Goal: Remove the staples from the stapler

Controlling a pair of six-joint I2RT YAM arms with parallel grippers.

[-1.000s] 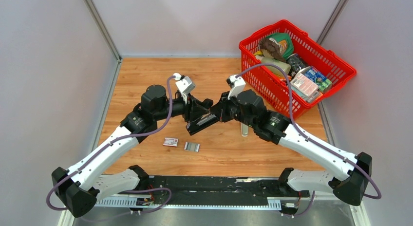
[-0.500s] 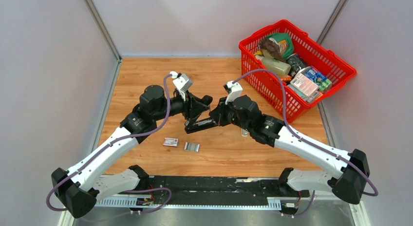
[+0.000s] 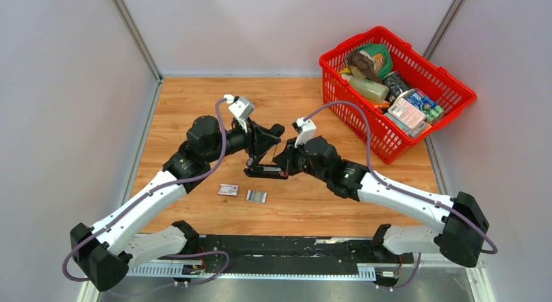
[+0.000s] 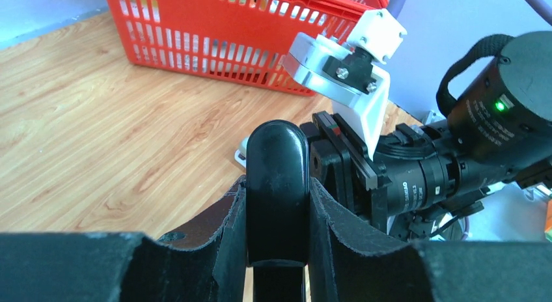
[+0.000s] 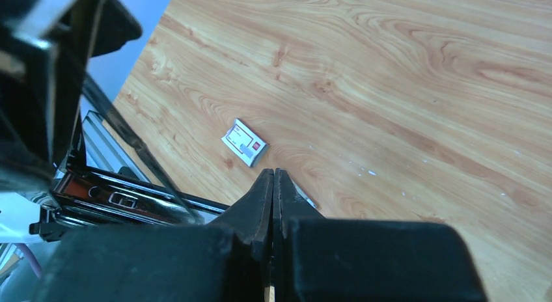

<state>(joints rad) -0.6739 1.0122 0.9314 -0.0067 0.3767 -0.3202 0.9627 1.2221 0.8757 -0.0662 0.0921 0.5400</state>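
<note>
Wooden tabletop (image 3: pixel 189 100), grey walls (image 3: pixel 65 87), red basket (image 3: pixel 355 116), left end effector (image 4: pixel 276 211) gripping stapler (image 4: pixel 276 152)

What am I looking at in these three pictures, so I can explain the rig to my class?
These are two robot arms bolted at the near edge of a wooden table, each ending in a two-finger gripper. The wide picture comes from a fixed camera above and behind them; the other two come from a camera on each wrist. The left gripper is clamped on a black stapler, which is opened up. The right gripper has its fingers pressed together beside it; whether it pinches anything is unclear. On the table lie a small white-and-red box and a short grey strip of staples. A red basket of groceries stands at the far right.
</note>
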